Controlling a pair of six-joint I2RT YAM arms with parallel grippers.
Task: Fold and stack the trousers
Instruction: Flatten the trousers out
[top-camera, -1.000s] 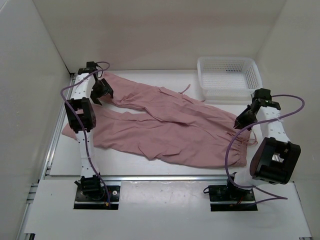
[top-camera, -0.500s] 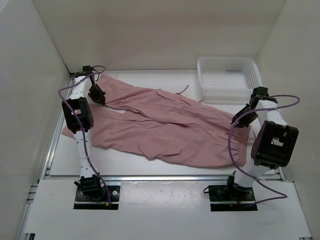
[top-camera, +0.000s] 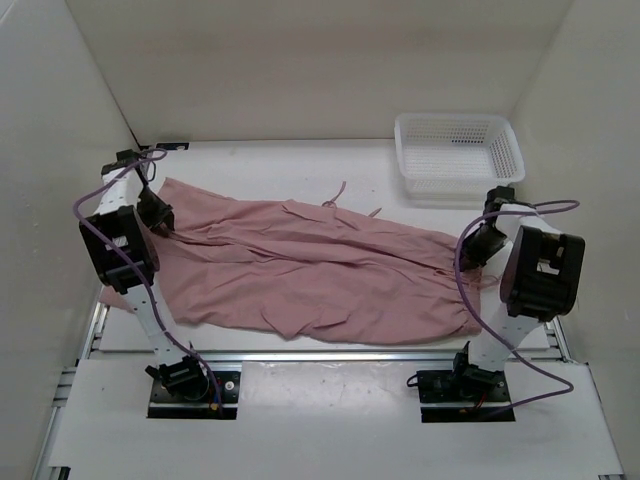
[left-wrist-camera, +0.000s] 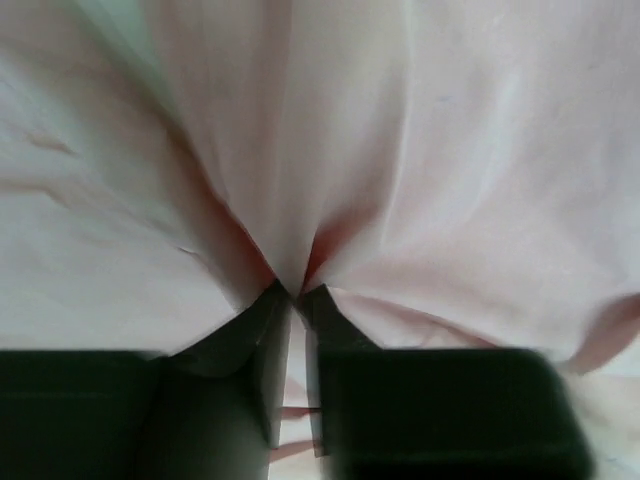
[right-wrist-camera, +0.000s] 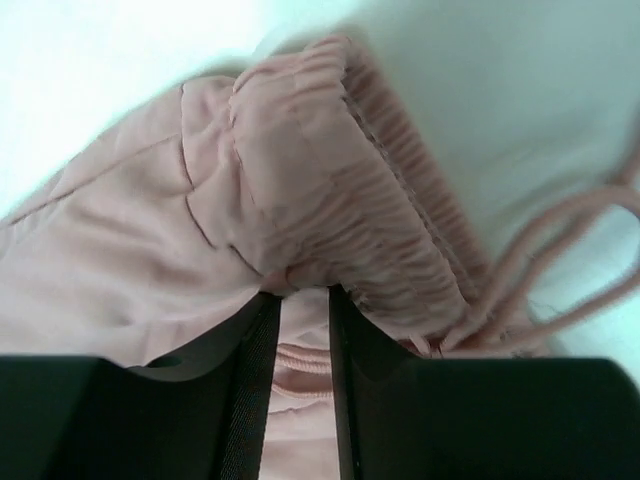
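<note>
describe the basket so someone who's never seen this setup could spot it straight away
Start at the white table and go to its far right corner, against the back wall. The basket sits there, a shallow white rectangular tub with perforated mesh walls. It is the only rigid container in the scene, and it stands apart from the pink trousers spread across the middle.

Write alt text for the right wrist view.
Close-up from the wrist: the right gripper is parted over the gathered waistband of the dusty-pink trousers. Thin drawstring cords trail off to the right over the white table.
</note>
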